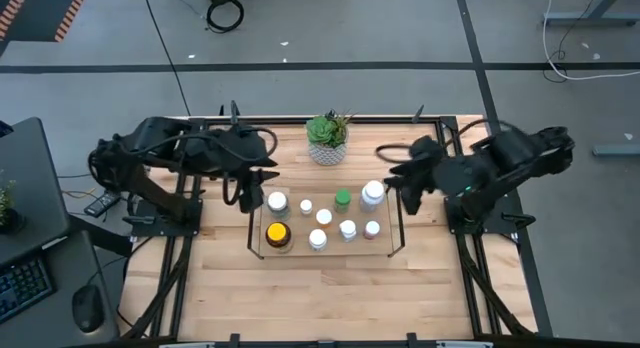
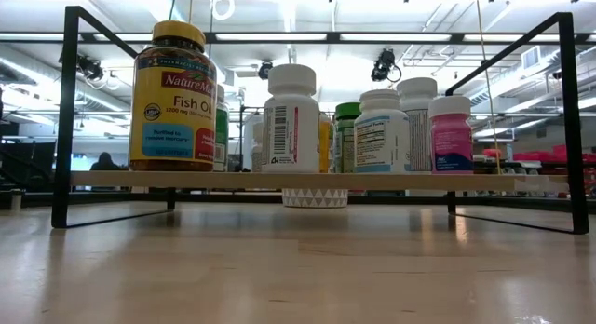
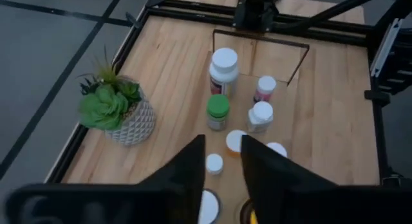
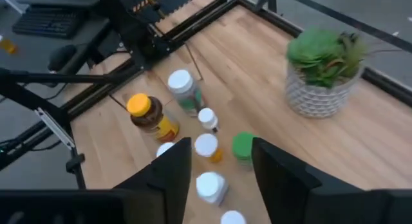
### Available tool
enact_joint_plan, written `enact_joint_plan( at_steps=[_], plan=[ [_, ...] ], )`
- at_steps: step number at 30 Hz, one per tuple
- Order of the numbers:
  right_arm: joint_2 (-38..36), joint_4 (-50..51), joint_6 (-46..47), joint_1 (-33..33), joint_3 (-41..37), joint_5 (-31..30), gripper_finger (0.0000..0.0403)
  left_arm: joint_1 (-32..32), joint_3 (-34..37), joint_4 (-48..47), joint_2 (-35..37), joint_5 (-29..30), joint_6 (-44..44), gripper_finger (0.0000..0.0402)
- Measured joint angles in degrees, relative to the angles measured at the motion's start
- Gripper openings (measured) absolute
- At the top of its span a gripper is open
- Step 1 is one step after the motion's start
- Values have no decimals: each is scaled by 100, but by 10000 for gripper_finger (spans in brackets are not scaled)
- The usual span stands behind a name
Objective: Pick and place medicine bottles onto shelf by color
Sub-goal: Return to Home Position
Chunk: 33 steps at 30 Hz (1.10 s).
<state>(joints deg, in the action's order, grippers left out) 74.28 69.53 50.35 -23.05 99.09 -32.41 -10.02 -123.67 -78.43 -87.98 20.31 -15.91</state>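
**All bottles shelved, both arms still over the table**

By the look of things, the placing is done. Nine medicine bottles [image 1: 324, 217] stand upright on the shelf [image 2: 419, 181] in the middle of the surface [image 1: 300, 298], and none shows on the bare wood around it. What seems to be left is only for the arms to retire.

The colour sorting is loose. Taking the shelf as a dial in the high view, the amber bottle [image 1: 278, 234] stands at 8 o'clock, the green-capped bottle [image 1: 343, 198] near 1 o'clock, the pink bottle [image 1: 372, 229] at 4 o'clock and the large white bottle [image 1: 372, 193] at 2 o'clock. Smaller white ones fill the space between. Whether that satisfies "by color" I cannot judge.

The left end effector [image 3: 222, 143] hangs above the shelf's 9 o'clock end, its fingers parted and nothing between them. The right end effector [image 4: 221, 145] hangs off the 3 o'clock end, likewise spread and empty.

The shelf is thin black wire with a pale wooden floor carried a little above the surface. The bottles are smooth plastic cylinders with glossy paper labels and round caps. The amber one is translucent, yellow-capped and reads "Fish Oil". The surface is light wood planking in a black metal frame. A potted plant [image 1: 327, 138], spiky green in a patterned white pot, sits at 12 o'clock, apart from the shelf.
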Motion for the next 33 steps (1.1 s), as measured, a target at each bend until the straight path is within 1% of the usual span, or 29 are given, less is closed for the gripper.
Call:
enact_joint_plan(
  at_steps=[3,6,7,10,13,15,17,21,23,25,28,30,33],
  plan=[
    [-262,238,-59,0,0,-9,154,7,1081,685,603,14,-125,62],
    [-482,410,-187,-7,-3,-17,137,11,2387,1604,1379,11,-303,16],
    [-552,470,-194,-22,-15,-41,131,11,2860,1995,1684,11,-336,9],
    [-848,468,-126,-128,-221,-321,113,41,4126,3102,2574,27,-342,12],
    [-1197,325,8,-273,-679,-624,97,98,5190,4315,3417,51,-445,17],
    [-1463,72,79,-375,-1116,-718,86,98,5781,4965,3934,64,-386,12],
    [-1770,-329,93,-453,-1651,-723,74,96,6326,5415,4425,49,-304,5],
    [-2528,-1598,136,-561,-2963,-730,49,105,7342,6173,5307,50,-309,8],
    [-2939,-2336,155,-597,-3667,-780,36,146,7784,6486,5698,43,-476,5],
    [-3350,-2969,155,-618,-4333,-857,22,162,8134,6693,6040,-73,-624,4],
    [-4001,-3607,215,-619,-5214,-915,7,158,8580,6787,6489,-132,-786,6],
    [-4443,-3977,241,-619,-5699,-982,7,155,8840,6830,6791,-137,-857,4],
    [-5089,-4466,222,-619,-6293,-1157,17,155,9199,7213,7294,-120,-871,4]
  ],
)
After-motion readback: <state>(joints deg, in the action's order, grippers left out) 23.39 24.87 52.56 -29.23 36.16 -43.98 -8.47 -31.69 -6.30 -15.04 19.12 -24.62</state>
